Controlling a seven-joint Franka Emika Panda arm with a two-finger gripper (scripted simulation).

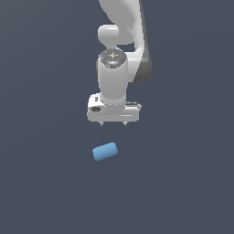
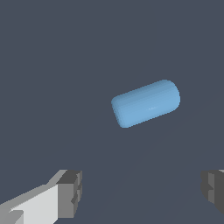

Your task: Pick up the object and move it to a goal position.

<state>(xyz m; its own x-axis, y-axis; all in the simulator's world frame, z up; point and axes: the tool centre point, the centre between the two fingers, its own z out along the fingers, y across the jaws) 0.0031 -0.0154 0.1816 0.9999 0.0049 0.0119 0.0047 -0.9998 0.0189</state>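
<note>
The object, a small light-blue capsule-like block (image 1: 105,151), lies on the dark grey floor in the exterior view, slightly tilted. It also shows in the wrist view (image 2: 145,103). My gripper (image 1: 114,123) hangs above the floor, behind the block and a little toward the exterior view's right, not touching it. Its jaws are open and empty. In the wrist view the gripper (image 2: 142,190) shows two grey fingertips (image 2: 70,193) spread wide apart, with the block lying off from the gap between them.
A plain dark grey floor (image 1: 41,173) fills both views. The white arm (image 1: 121,41) rises behind the gripper. No goal marker shows.
</note>
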